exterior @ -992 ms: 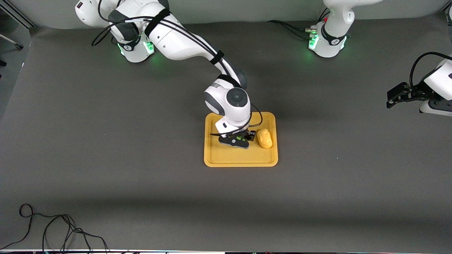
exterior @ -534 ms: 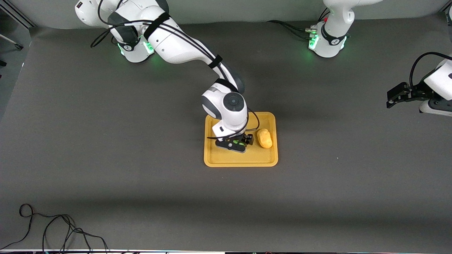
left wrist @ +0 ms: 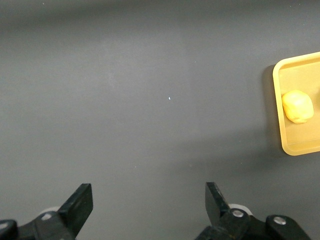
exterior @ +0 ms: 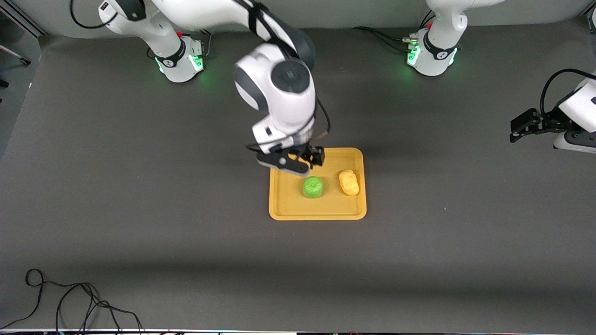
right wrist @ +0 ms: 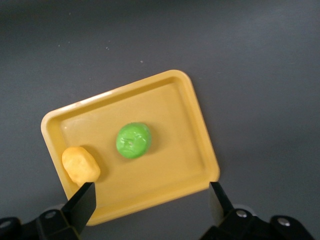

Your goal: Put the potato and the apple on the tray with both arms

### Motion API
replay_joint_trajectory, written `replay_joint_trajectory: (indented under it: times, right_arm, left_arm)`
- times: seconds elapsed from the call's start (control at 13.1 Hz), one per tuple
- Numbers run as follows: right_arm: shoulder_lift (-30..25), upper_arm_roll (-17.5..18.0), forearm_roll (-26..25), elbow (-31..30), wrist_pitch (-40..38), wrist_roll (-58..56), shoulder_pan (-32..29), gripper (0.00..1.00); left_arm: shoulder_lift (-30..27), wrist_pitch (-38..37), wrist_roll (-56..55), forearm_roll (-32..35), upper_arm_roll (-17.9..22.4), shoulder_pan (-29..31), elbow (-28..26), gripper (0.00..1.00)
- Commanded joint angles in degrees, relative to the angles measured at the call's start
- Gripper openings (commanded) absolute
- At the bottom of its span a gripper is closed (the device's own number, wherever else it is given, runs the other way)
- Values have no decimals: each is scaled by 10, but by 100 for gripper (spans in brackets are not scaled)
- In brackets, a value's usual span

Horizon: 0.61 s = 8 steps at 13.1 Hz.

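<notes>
The yellow-orange tray [exterior: 288, 209] lies mid-table. The green apple [exterior: 313, 187] sits on it, and the yellow-orange potato [exterior: 348, 182] lies beside it toward the left arm's end. Both also show in the right wrist view: apple [right wrist: 133, 141], potato [right wrist: 80, 164], tray [right wrist: 165, 95]. My right gripper [exterior: 298, 160] is open and empty, raised over the tray's edge nearest the robot bases. My left gripper [exterior: 521, 128] is open and empty, waiting over bare table at the left arm's end; its wrist view shows the potato [left wrist: 298, 106] on the tray's end [left wrist: 278, 80].
A loose black cable [exterior: 70, 302] lies coiled at the table's near edge, toward the right arm's end. The dark grey table mat [exterior: 139, 209] spreads all round the tray.
My right gripper let go of the apple, which now rests on the tray, and rose up and back toward its base. The left arm has not moved.
</notes>
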Motion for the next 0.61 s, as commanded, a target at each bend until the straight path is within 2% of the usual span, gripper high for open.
replay_joint_trajectory:
  times: [0.0, 0.15, 0.53]
  right_arm:
    - [-65, 1, 2, -28, -78, -87, -37, 100]
    - [-103, 1, 4, -45, -111, -158, -86, 100]
    - [-237, 14, 46, -179, -99, -370, -259, 100]
  left_arm:
    - [-3, -7, 7, 7, 0, 1, 0, 100]
    - [-4, -10, 8, 7, -1, 2, -3, 100]
    - [-2, -8, 8, 7, 0, 2, -2, 100]
